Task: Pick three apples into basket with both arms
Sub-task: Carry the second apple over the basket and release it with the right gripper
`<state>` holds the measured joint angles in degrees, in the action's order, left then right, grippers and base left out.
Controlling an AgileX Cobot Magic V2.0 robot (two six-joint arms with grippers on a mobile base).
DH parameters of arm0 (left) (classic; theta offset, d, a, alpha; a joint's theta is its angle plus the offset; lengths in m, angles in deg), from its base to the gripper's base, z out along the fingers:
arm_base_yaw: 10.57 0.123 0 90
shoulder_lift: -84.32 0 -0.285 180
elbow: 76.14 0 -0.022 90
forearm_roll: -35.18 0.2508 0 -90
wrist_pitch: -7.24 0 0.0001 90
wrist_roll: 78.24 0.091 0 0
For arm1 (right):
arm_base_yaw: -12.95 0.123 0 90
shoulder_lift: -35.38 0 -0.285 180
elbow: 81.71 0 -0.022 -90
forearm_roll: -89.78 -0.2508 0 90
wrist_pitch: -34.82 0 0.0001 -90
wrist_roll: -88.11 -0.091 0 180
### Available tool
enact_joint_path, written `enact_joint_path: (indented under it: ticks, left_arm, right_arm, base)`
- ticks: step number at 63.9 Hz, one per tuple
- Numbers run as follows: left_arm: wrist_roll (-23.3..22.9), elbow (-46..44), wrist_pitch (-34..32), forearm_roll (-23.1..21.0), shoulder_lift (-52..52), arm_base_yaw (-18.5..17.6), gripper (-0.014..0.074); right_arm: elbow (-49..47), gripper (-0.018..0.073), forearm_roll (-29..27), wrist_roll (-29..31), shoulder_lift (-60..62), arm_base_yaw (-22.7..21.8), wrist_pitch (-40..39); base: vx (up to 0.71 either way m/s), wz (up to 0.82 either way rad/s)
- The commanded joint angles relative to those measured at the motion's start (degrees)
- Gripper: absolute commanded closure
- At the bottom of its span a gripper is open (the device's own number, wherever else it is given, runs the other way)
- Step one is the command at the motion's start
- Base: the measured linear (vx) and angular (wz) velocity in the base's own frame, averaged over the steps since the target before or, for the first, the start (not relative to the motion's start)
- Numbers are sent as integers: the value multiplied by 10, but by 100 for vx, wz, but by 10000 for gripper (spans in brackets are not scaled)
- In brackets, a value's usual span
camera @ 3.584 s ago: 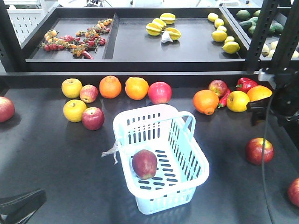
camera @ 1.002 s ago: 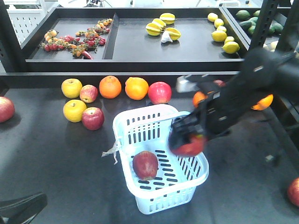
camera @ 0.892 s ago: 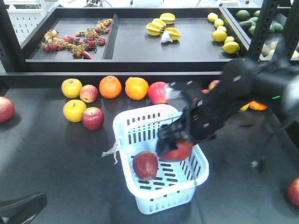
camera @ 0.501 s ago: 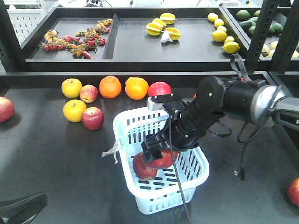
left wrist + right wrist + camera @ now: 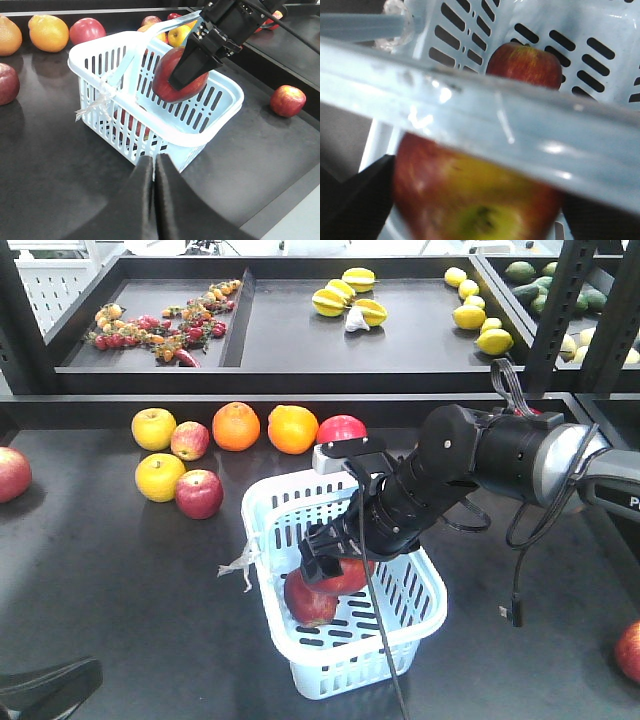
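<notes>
Dark red apples are the count: one (image 5: 308, 602) lies inside the pale blue slotted plastic basket (image 5: 420, 608), a second (image 5: 179, 75) hangs over it pinched in the right pincer (image 5: 338, 562), others remain unpicked; left pincer (image 5: 152, 172) pressed together.

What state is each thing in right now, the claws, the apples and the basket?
Right claw: shut on held apple, inside the basket.
Left claw: shut, empty.
Basket: upright, handle up.
First apple: lying on basket floor.
</notes>
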<state>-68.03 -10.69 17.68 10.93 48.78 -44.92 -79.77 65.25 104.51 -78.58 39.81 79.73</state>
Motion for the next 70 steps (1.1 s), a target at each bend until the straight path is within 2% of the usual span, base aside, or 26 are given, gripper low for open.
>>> enact_joint_path:
  ticks: [1, 19, 30, 40, 51, 62, 70]
  left_arm:
    - [-4, -14, -33, -7, -1, 1, 603]
    - [-4, -14, -33, -7, -1, 1, 603]
    - [-4, -14, -33, -7, -1, 1, 603]
    - [-4, -14, -33, -7, -1, 1, 603]
    - [-4, -14, -33, -7, -1, 1, 603]
    - [-4, -14, -32, -7, -1, 1, 603]
    - [-4, -14, -32, -7, -1, 1, 603]
  right_arm:
    - [-15, -110, -13, 6, 29, 0, -18]
    - [-15, -82, -11, 6, 29, 0, -20]
    - [-15, 20, -9, 5, 29, 0, 0]
    - [-15, 234, 20, -16, 35, 0, 36]
    - [-15, 571, 67, -49, 70, -1, 53]
    - [-15, 568, 94, -55, 124, -3, 96]
    - [-15, 568, 118, -72, 179, -34, 125]
  base:
    - [0, 0]
    - [0, 0]
    - [0, 0]
    - [0, 0]
    - [0, 0]
    - [0, 0]
    - [0, 0]
